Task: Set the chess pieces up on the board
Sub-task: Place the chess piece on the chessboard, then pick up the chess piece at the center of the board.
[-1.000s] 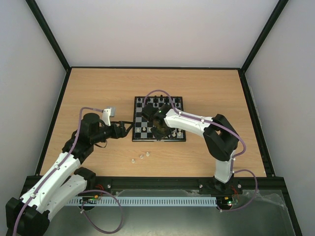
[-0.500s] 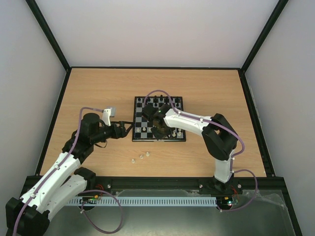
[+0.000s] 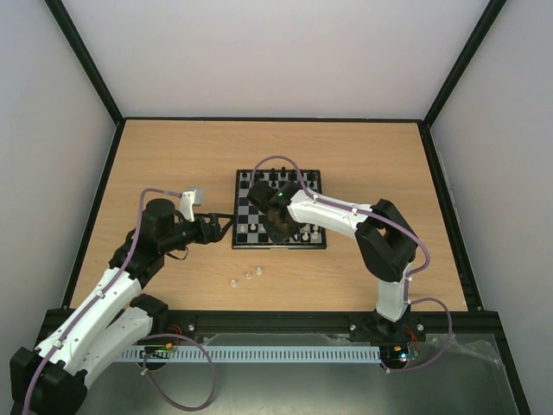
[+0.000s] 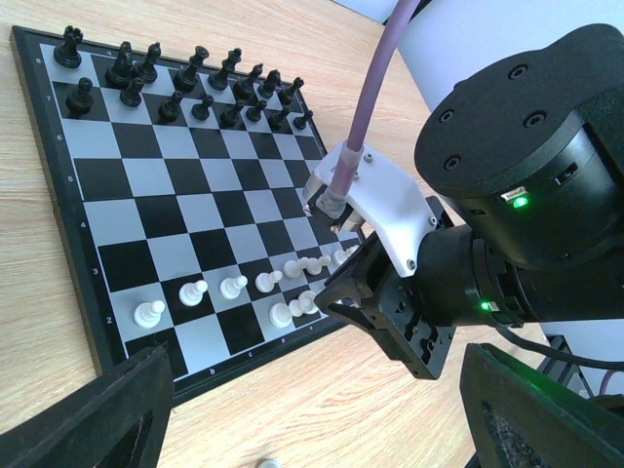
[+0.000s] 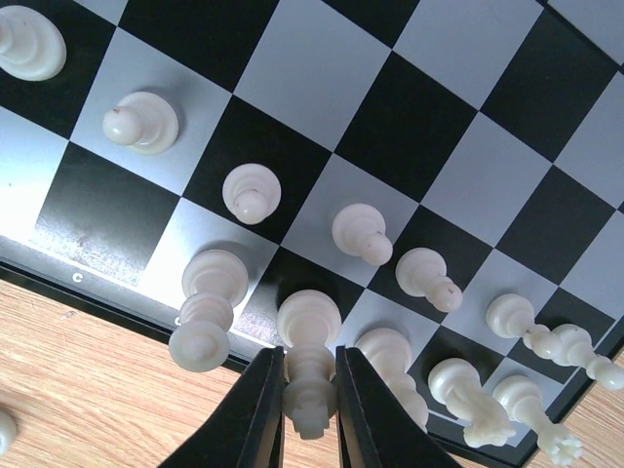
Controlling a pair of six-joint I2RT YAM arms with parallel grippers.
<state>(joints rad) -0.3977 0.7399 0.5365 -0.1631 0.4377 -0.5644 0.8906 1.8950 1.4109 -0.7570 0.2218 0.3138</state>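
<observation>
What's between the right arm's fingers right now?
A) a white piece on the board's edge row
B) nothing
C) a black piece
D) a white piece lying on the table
A: the right wrist view shows the right arm's fingers tight on either side of a white piece standing in the board's edge row.

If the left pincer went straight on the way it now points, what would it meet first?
Probably the small black-and-grey checkered chessboard, at its edge row of whitish chess pieces; the right pincer, closed on one piece, lies just beyond. How high the left pincer sits is unclear.
</observation>
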